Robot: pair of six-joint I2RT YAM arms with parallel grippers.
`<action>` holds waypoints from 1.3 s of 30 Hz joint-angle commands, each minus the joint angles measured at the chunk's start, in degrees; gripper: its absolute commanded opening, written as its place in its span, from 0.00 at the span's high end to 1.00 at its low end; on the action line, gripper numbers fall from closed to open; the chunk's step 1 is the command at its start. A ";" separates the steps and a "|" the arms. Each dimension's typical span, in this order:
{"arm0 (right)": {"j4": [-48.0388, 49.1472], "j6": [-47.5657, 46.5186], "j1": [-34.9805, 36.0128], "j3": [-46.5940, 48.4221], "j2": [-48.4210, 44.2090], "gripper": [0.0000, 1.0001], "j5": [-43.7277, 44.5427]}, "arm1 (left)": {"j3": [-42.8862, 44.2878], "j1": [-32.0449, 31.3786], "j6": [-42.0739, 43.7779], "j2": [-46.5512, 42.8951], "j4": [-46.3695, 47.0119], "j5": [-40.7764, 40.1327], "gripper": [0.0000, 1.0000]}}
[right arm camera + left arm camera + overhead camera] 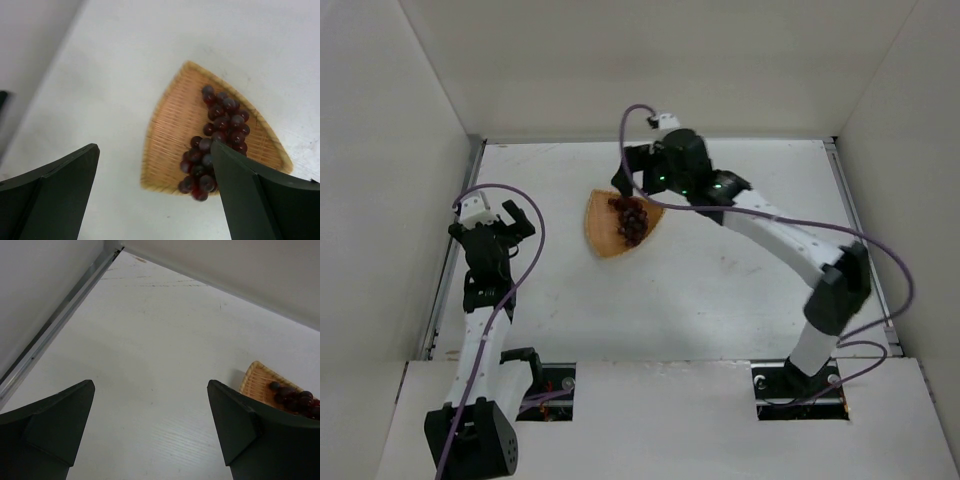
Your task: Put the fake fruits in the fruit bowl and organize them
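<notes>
Seeing the grapes [217, 137] lying in the wicker basket [165, 130], centre-right of the right wrist view and just above centre in the top view. Noting the bunch's lower tip poking past the rim at lower middle of the frame. Reading the right gripper [154, 146] as spread wide, holding nothing, hovering over the basket, close to the bunch. Reading the left gripper [150, 382] as spread and empty too, at left of the top view, well apart from the basket. Judging placement basically done. Risks: snagging a berry on retreat and dragging the bunch out; nudging the light basket and tipping the overhanging end onto the table [720, 300]. Worth lifting straight up, no sideways sweep.
</notes>
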 commanded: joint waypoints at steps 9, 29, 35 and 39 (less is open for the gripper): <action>-9.73 2.51 -36.23 -30.61 -46.07 0.00 -3.60 | 0.99 0.30 5.84 -3.25 -3.38 6.71 0.00; -9.86 2.61 -53.25 -50.57 -58.57 0.00 -2.64 | 5.74 5.66 6.46 -1.67 -21.33 15.16 0.00; -8.36 3.83 -50.96 -51.19 -57.08 0.00 -2.64 | 5.91 5.84 6.63 -2.11 -21.42 15.33 0.00; -7.57 4.28 -49.82 -51.02 -56.90 0.00 -2.47 | 6.09 5.84 6.81 -2.20 -21.68 15.68 0.00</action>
